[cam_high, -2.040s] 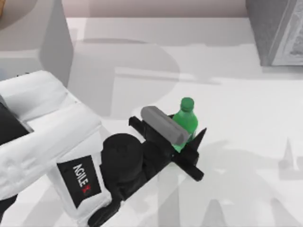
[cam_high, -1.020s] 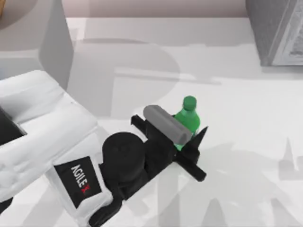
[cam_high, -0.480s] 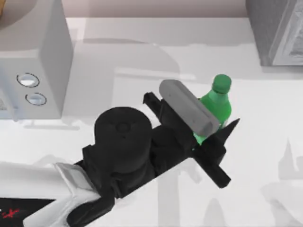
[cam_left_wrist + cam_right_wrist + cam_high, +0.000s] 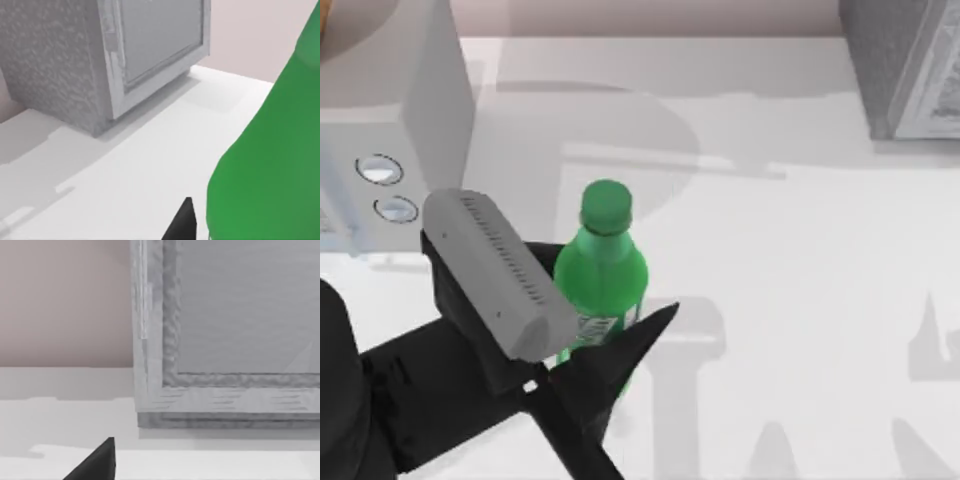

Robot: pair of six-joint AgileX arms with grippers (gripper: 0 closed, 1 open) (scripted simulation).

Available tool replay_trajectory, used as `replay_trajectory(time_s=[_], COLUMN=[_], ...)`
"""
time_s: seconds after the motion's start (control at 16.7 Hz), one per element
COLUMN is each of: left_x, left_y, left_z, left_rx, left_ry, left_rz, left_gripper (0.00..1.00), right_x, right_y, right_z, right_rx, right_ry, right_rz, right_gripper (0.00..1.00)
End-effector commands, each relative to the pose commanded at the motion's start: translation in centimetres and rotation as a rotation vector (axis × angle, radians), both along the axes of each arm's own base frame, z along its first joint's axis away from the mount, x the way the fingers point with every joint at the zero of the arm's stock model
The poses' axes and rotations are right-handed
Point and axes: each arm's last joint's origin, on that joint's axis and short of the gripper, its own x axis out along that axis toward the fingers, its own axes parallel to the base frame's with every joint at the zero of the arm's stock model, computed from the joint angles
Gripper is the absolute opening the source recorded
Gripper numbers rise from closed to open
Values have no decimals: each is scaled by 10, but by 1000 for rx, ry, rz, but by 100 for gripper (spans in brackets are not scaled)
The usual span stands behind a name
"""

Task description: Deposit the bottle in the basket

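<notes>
A: Okay, progress? The left gripper (image 4: 582, 345) is clamped on the bottle (image 4: 601, 272), which looks raised off the white table (image 4: 800, 260), upright and leaning a touch, near the top view's left.

B: So grasp and lift done, I'd say. Left to do: carry and release. The basket (image 4: 325, 20) is just a tan sliver at the far left corner, behind the grey box with two round dials (image 4: 390, 150). The bottle is well apart from it.

A: Right arm? In the right wrist view only one dark fingertip (image 4: 95, 462) shows; can't tell its grip. Looks parked, facing the speckled grey cabinet (image 4: 225, 330).

B: Materials: bottle is glossy green plastic, round body tapering to a screw cap (image 4: 606, 205), white-lettered label. Gripper is matte black with pointed tips, under a ribbed grey bar (image 4: 495, 275). Cabinet is rough and mottled, table smooth.
</notes>
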Motion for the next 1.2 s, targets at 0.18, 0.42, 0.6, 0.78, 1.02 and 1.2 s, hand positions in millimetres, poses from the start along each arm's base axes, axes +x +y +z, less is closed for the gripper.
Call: replay_trajectory(time_s=[0.18, 0.42, 0.6, 0.78, 1.02, 1.2], left_x=[-26, -50, -58, -60, -60, -57], left_y=[47, 92, 108, 110, 109, 107], left_z=[2, -4, -7, -7, -7, 4], left_rx=[-12, -51, -78, -84, -81, -56], left_ry=[4, -1, -7, -8, -9, -11], left_rz=[46, 116, 153, 159, 154, 140], left_gripper=[0, 0, 0, 0, 0, 0], right_x=[0, 0, 0, 0, 0, 0], right_y=[0, 0, 0, 0, 0, 0], right_z=[0, 0, 0, 0, 0, 0], right_rx=[0, 0, 0, 0, 0, 0], right_ry=[0, 0, 0, 0, 0, 0], right_rz=[0, 0, 0, 0, 0, 0], right_gripper=[100, 100, 100, 100, 100, 100])
